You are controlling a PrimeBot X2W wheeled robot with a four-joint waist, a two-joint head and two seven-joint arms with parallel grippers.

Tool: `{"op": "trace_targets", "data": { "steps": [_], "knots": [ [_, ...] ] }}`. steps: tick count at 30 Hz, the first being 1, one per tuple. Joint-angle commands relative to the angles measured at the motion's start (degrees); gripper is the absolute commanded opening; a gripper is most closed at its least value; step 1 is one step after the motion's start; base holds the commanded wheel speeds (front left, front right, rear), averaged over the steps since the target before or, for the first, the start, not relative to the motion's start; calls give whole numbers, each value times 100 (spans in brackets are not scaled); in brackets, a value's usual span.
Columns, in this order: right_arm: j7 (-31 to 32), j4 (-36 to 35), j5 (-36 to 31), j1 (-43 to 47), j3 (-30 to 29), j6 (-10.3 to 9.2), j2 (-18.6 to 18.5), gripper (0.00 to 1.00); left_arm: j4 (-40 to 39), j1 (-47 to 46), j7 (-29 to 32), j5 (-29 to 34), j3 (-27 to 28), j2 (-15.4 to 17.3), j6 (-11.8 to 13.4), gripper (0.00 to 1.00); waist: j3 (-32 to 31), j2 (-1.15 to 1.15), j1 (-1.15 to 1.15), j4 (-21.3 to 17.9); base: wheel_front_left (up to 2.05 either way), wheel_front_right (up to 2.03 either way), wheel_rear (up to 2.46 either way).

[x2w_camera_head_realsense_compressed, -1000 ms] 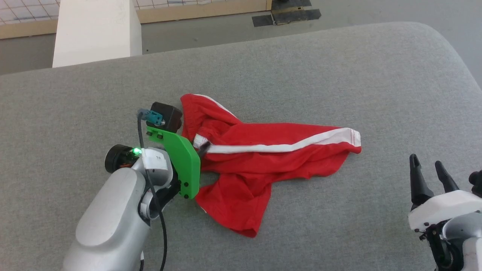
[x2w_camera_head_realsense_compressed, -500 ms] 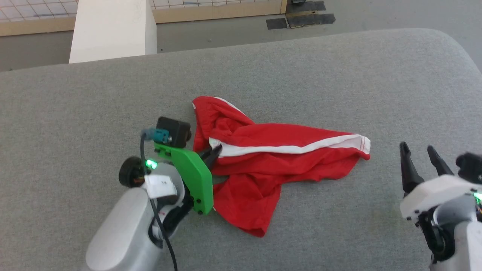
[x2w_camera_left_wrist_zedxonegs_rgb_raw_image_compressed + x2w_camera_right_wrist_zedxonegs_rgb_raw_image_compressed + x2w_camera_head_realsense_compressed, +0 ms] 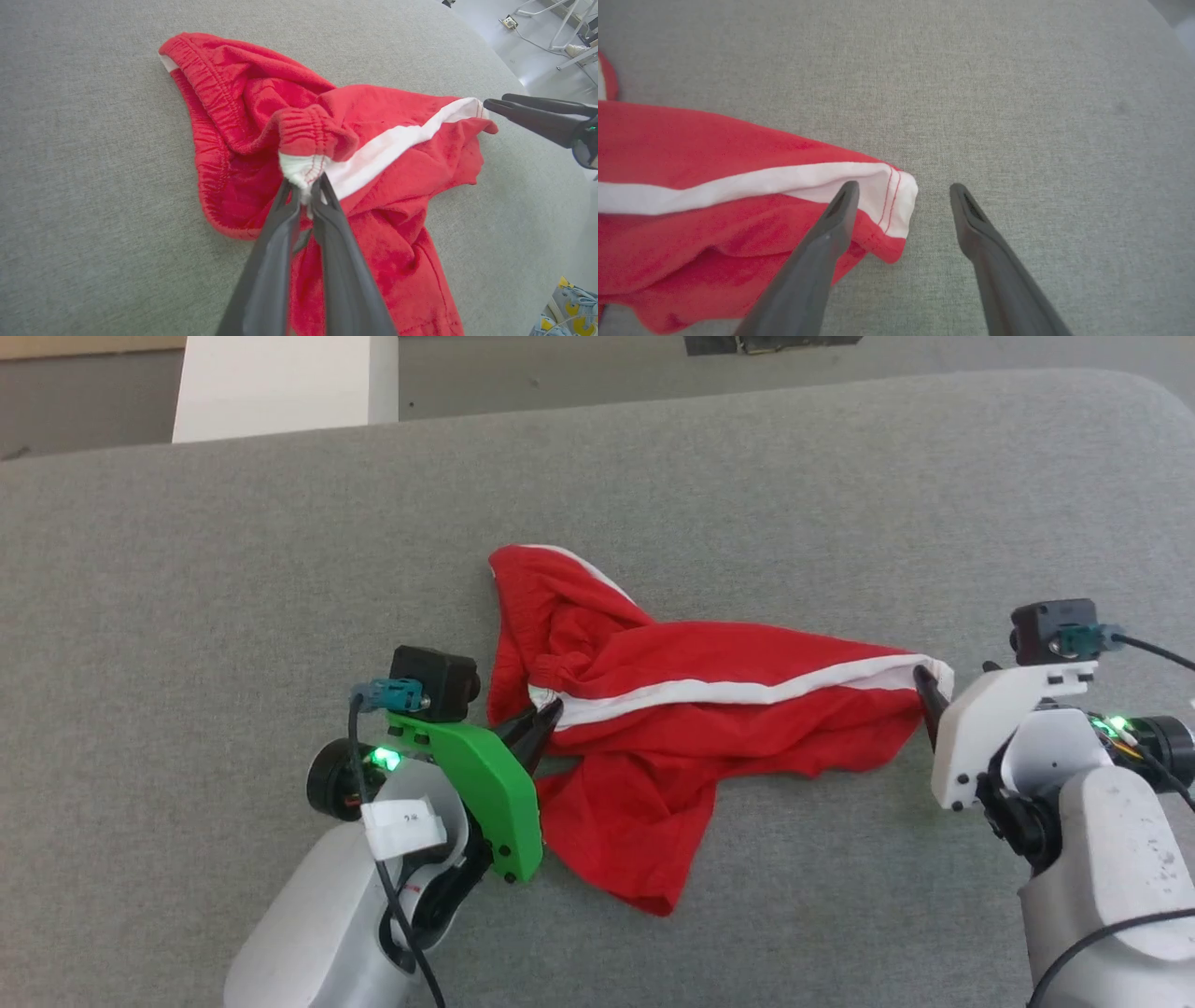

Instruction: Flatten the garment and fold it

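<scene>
The garment (image 3: 691, 709), red shorts with a white side stripe, lies crumpled on the grey padded surface (image 3: 747, 476). My left gripper (image 3: 546, 719) is shut on the white stripe end at the elastic waistband; in the left wrist view the gripper (image 3: 306, 186) pinches that bunched band of the garment (image 3: 397, 177), slightly raised. My right gripper (image 3: 929, 695) stands open at the leg's hem corner. In the right wrist view the gripper (image 3: 903, 187) straddles that corner of the garment (image 3: 691, 154), one finger over the cloth, the other over bare surface. The right gripper (image 3: 495, 100) also shows from the left wrist.
The padded surface ends at a far edge with a rounded right corner (image 3: 1139, 401). A white pillar (image 3: 280, 383) and grey floor lie beyond it. A blue and yellow shoe (image 3: 570, 298) sits on the floor past the surface's edge.
The left gripper shut on the waistband's stripe end. The right arm swung in from the lower right to the leg hem corner. The head camera shifted meanwhile.
</scene>
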Motion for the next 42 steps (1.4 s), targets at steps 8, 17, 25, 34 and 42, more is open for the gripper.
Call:
{"op": "trace_targets", "data": {
  "steps": [8,17,25,34,42],
  "knots": [
    [80,512,-156,-323,-65,-9,1,0,34,-141,-65,25,-42,-39,-60,0,164,0,0,156,0,0,0],
    [-8,458,-137,-192,-68,-9,1,0,128,-82,-115,-16,-113,-100,-47,0,-91,0,0,128,0,0,0],
    [463,-226,1446,-202,64,-9,1,0,143,-292,-198,-389,290,-70,-55,0,-479,0,0,98,0,0,0],
    [1539,-701,3116,-1804,-22,-9,1,0,836,-1962,152,-884,1274,568,-173,0,-392,0,0,168,0,0,0],
    [917,402,3050,-4198,-213,-9,1,0,1575,-3982,84,-693,1693,984,-23,0,269,0,0,223,0,0,0]
  ]
}}
